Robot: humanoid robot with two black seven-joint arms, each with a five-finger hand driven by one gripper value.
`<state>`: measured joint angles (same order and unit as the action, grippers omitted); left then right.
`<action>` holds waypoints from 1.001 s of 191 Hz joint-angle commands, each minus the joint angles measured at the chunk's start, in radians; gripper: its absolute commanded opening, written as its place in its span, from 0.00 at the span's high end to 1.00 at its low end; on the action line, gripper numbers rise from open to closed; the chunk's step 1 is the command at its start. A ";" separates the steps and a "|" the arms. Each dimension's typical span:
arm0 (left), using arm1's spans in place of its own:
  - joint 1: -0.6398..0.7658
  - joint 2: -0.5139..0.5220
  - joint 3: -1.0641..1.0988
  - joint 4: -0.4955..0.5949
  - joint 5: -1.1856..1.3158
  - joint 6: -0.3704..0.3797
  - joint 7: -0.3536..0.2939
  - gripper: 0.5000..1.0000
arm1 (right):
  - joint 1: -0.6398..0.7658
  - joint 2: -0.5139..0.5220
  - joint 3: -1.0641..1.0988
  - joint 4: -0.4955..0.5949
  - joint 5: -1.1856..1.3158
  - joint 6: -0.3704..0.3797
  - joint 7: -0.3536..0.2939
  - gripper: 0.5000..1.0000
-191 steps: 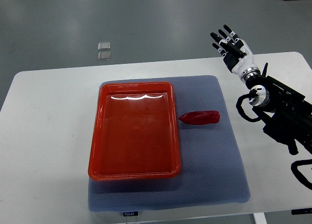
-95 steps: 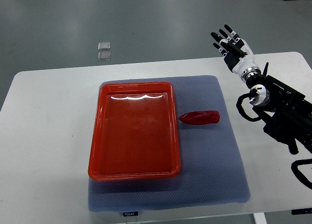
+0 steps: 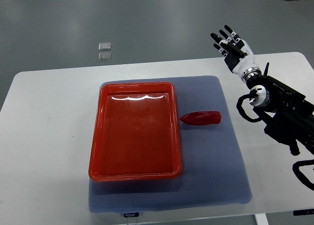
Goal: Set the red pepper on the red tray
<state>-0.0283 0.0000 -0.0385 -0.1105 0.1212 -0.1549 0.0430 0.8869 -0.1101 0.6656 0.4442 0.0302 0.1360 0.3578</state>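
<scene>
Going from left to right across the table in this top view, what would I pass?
Red tray → red pepper → the robot's right hand, fingers spread, holding nothing.

A red tray [image 3: 135, 132] is seen on a blue mat [image 3: 211, 161] on a white table [image 3: 44, 137]. A red pepper [image 3: 201, 118] is laid just right of it. The right hand [image 3: 232, 48] is held over the far edge, fingers spread and empty.
</scene>
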 commanded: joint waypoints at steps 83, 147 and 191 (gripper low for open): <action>-0.001 0.000 0.000 0.000 0.000 0.000 0.000 0.00 | 0.073 -0.046 -0.116 0.094 -0.223 -0.059 -0.011 0.17; -0.001 0.000 0.000 0.000 0.000 0.000 0.000 0.00 | 0.175 -0.195 -0.448 0.266 -0.457 -0.065 -0.155 0.17; -0.001 0.000 -0.001 0.000 0.000 0.000 0.000 0.00 | 0.349 -0.321 -0.713 0.390 -0.578 0.016 -0.270 0.17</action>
<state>-0.0292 0.0000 -0.0394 -0.1104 0.1212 -0.1549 0.0430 1.1616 -0.3775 0.0541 0.7744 -0.5147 0.1146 0.1387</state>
